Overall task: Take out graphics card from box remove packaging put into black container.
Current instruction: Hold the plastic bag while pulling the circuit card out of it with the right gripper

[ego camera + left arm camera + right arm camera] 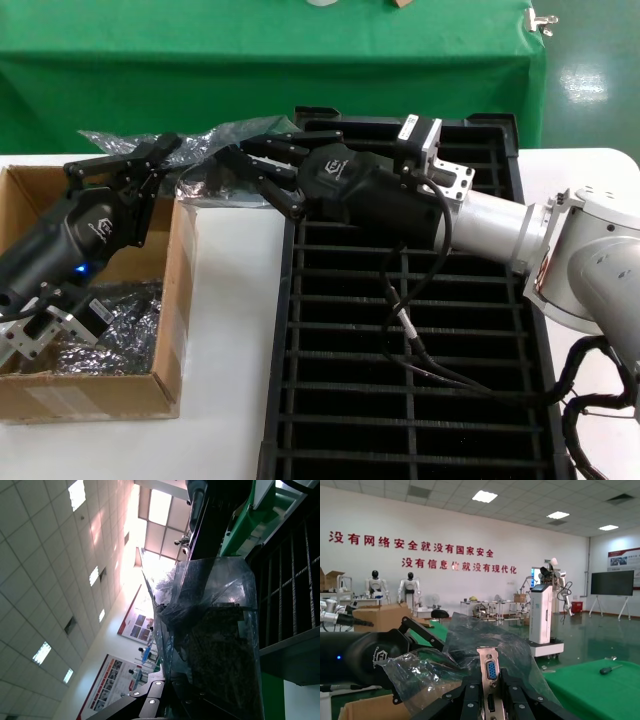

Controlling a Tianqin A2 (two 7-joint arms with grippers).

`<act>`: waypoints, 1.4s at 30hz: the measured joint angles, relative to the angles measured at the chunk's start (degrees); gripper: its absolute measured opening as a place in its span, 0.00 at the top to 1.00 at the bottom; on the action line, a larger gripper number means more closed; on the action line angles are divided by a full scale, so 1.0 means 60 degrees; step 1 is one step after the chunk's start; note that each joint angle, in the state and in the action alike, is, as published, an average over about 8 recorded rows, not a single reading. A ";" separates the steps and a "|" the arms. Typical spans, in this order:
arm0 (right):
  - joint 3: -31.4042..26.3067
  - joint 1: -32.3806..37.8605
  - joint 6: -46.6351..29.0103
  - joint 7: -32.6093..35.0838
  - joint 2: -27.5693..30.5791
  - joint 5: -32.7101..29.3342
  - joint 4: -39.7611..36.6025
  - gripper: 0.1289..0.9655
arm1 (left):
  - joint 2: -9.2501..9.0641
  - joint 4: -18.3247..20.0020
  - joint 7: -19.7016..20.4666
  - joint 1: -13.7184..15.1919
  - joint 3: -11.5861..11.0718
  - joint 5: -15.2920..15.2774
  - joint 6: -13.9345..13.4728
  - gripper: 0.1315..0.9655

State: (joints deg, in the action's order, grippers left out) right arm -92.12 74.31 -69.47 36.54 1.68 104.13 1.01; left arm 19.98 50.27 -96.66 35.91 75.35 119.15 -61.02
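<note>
The graphics card's silver bracket (491,666) with its blue port stands between my right gripper's (490,681) fingers, which are shut on it. The crinkly translucent packaging (470,642) still hangs around the card. In the head view the packaging (222,135) stretches between both grippers, above the gap between the box and the black container. My left gripper (135,160) is shut on the packaging's other end (215,645), with the dark card showing through it. My right gripper (248,170) faces the left one. The brown box (172,290) sits at the left, the black container (420,340) in the middle.
Several shiny bagged bundles (115,320) lie in the box under my left arm. A green-draped table (300,60) runs along the back. A cable (410,330) from my right arm hangs over the container's slots. A screwdriver (610,669) lies on the green cloth.
</note>
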 joint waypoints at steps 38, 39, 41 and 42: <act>0.0028 0.0006 0.0023 0.0004 -0.0012 0.0016 -0.0014 0.70 | 0.0064 -0.0331 -0.0168 0.0148 0.0041 -0.0015 -0.0085 0.99; 0.0027 0.0007 0.0022 0.0005 -0.0013 0.0015 -0.0013 0.72 | 0.0067 -0.0336 -0.0172 0.0150 0.0040 -0.0014 -0.0088 0.99; 0.0024 0.0012 0.0020 0.0006 -0.0014 0.0011 -0.0013 0.74 | 0.0072 -0.0344 -0.0178 0.0151 0.0038 -0.0012 -0.0093 0.99; 0.0022 0.0015 0.0020 0.0006 -0.0016 0.0009 -0.0012 0.75 | 0.0074 -0.0348 -0.0179 0.0152 0.0037 -0.0011 -0.0096 0.99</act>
State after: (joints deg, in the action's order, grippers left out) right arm -91.99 74.40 -69.35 36.57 1.59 104.19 0.93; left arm 20.43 48.19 -97.73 36.82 75.57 119.09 -61.59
